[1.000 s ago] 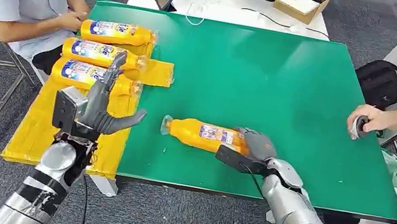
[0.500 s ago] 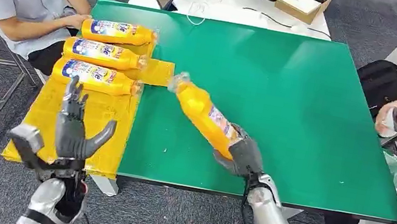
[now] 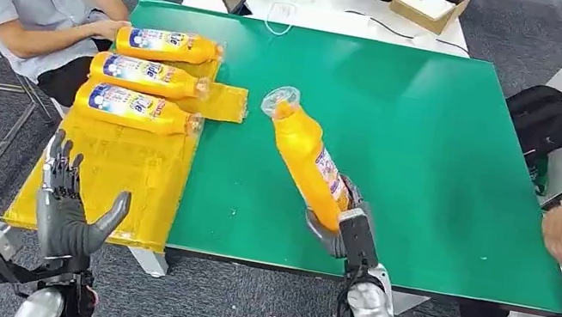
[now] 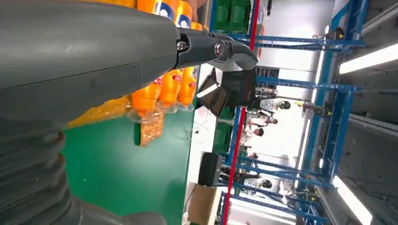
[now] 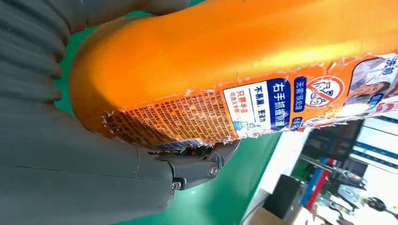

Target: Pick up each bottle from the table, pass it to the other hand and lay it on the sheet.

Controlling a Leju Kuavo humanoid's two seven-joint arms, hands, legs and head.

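My right hand (image 3: 340,226) is gripping the base of an orange plastic bottle with a printed label (image 3: 306,156), holding it tilted above the green table (image 3: 436,151), neck pointing away from me. My left hand (image 3: 67,212) is holding nothing, fingers spread, near the yellow sheet (image 3: 118,173), where three matching orange bottles (image 3: 144,75) are lying.

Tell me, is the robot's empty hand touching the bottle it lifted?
Apart. The head view shows the left hand open beside the yellow sheet, far from the bottle.
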